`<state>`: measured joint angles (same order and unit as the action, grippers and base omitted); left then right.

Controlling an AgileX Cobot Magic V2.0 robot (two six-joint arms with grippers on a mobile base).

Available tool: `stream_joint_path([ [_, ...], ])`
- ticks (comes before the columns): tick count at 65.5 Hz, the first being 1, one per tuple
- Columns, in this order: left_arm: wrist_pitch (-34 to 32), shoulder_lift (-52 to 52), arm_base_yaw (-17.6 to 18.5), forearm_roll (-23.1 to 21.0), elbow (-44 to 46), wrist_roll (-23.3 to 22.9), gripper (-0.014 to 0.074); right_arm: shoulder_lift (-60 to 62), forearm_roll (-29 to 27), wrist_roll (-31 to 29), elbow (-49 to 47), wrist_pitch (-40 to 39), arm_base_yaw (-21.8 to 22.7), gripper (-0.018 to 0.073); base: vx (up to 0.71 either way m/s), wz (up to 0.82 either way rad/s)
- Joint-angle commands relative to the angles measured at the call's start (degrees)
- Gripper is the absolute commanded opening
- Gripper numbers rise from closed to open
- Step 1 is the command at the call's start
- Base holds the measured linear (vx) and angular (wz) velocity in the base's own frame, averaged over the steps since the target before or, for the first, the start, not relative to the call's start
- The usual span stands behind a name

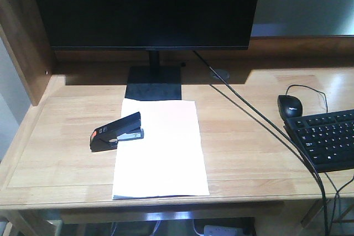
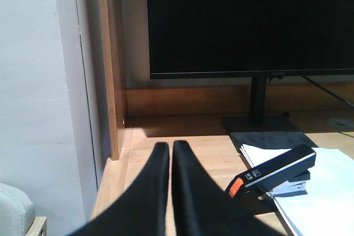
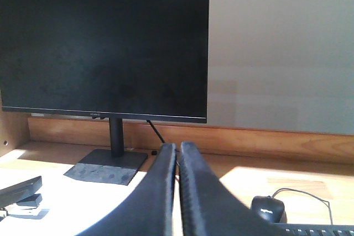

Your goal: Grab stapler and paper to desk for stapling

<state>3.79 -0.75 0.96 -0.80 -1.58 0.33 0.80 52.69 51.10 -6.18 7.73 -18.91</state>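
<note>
The stapler [image 2: 272,174] lies just right of the empty, nearly closed left gripper [image 2: 170,146], on the left edge of the paper [image 1: 161,148], silver front pointing far-right.

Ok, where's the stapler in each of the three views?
Front view: stapler left of centre, its front over the left edge of the paper.
Left wrist view: lower right, right of the left hand.
Right wrist view: cut off at the bottom left corner.
Shared landmark: the monitor stand base, just behind it.

Each hand [image 2: 171,146] [image 3: 178,146] shows two tapering black fingers.
</note>
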Motion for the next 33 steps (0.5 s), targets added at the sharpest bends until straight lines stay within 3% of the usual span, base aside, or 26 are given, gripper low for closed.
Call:
stream_joint_path([
  [1,-4.7,-0.9,-0.1,-0.1,-1.6,-0.7,-0.0007,0.6,0.9,-0.3,-1.5,-2.5,0.0,-0.0009,0.0,0.0],
  [33,-4.6,-0.9,-0.1,-0.1,-1.6,-0.7,-0.0007,0.6,0.9,-0.3,-1.5,-2.5,0.0,-0.0009,0.0,0.0],
])
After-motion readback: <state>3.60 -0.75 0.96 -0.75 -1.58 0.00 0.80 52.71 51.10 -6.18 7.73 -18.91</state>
